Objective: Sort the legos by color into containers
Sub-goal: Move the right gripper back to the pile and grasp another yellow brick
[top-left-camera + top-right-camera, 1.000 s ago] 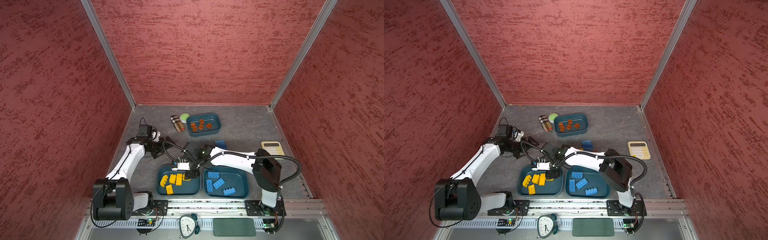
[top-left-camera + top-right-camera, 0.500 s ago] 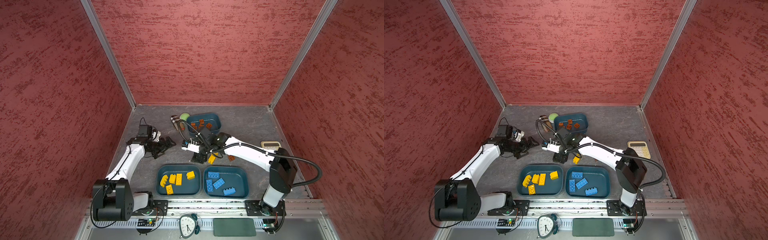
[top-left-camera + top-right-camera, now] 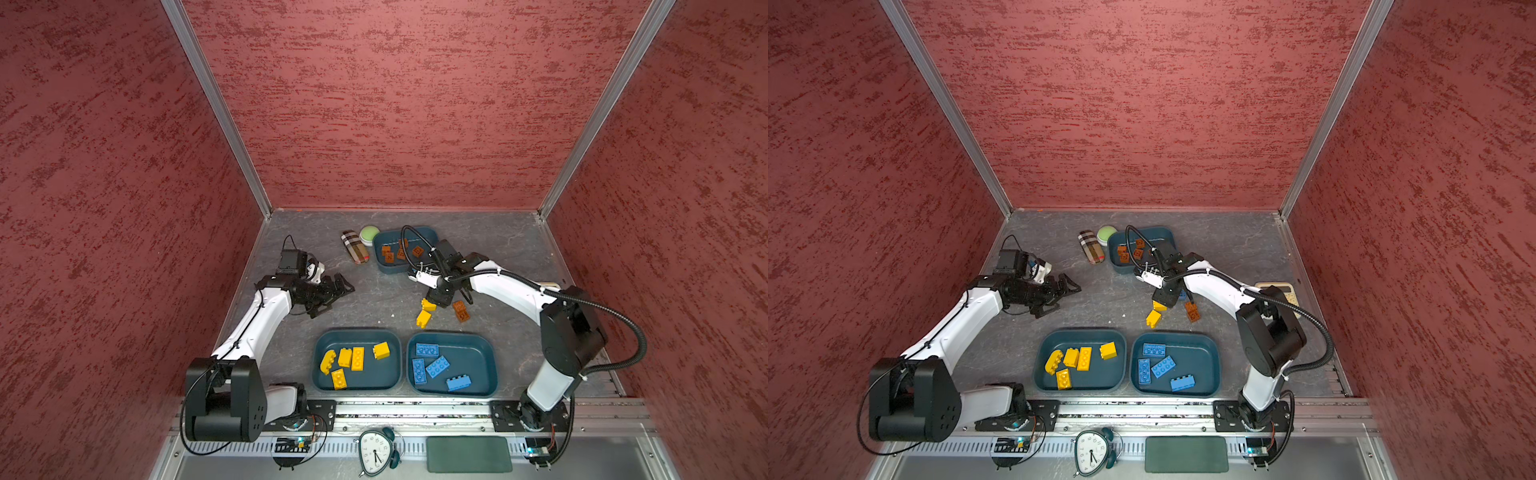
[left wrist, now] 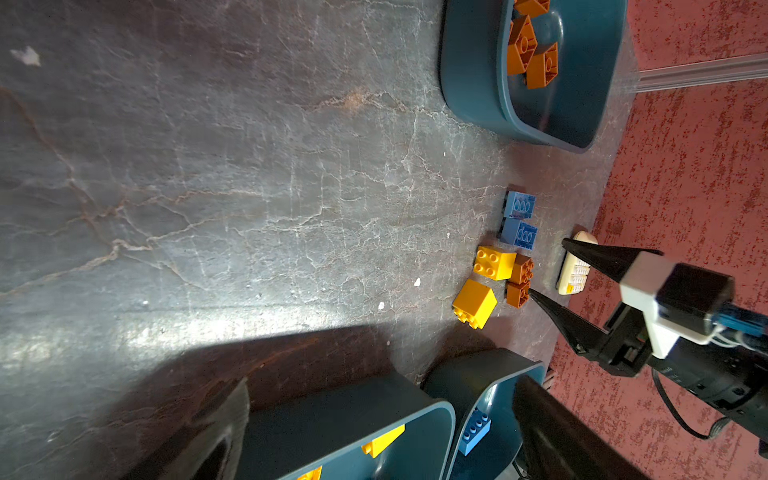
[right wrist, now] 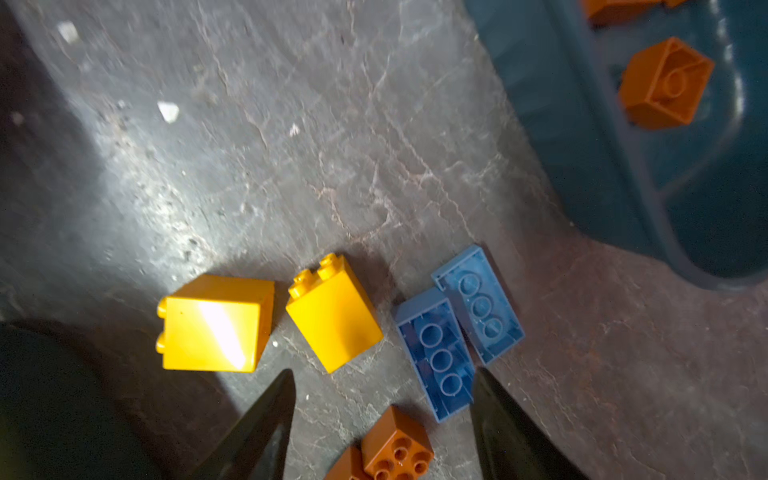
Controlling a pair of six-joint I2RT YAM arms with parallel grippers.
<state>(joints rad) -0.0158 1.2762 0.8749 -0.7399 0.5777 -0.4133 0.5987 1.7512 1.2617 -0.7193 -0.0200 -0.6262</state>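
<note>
A: Start from above. How many tubs, how many bricks?
B: In both top views, three teal tubs. The near-left tub (image 3: 376, 374) holds five yellow bricks (image 3: 358, 358). The near-right tub (image 3: 473, 357), just beside it, holds four blue bricks (image 3: 437, 366). The far tub (image 3: 386, 268) shows five brown bricks (image 3: 417, 250), with a black cable crossing it.
A: And on the floor?
B: A loose yellow pair (image 3: 423, 319) and a loose brown pair (image 3: 461, 311), between the far tub and the near ones. The right gripper (image 3: 452, 303) hangs over them, jaws spread, and its body covers whatever lies under it. The left gripper (image 3: 334, 298) is well apart to the left, jaws wide, gripping nothing.
A: Other things?
B: A plaid case (image 3: 355, 247) and a green puck (image 3: 369, 235) just beside the far tub. A calculator (image 3: 1277, 289) sits partly behind the right arm. A clock (image 3: 376, 455) and a dark green pad (image 3: 467, 455) lie on the front ledge.
A: Left wrist view?
B: Six loose bricks in one cluster: two yellow, two brown, plus a loose blue pair (image 4: 519, 233). The right gripper's tips stand apart next to the brown pair; touching or not, I cannot tell. Three brown bricks show in the far tub. The left gripper's own fingers (image 4: 552, 428) are dark blurs, wide apart.
A: Right wrist view?
B: Six again. The yellow pair lies on its sides, and the blue pair lies hollow side up, touching. The brown pair sits between the spread black fingers (image 5: 266, 415), with gaps either side. Two brown bricks show in the far tub.
</note>
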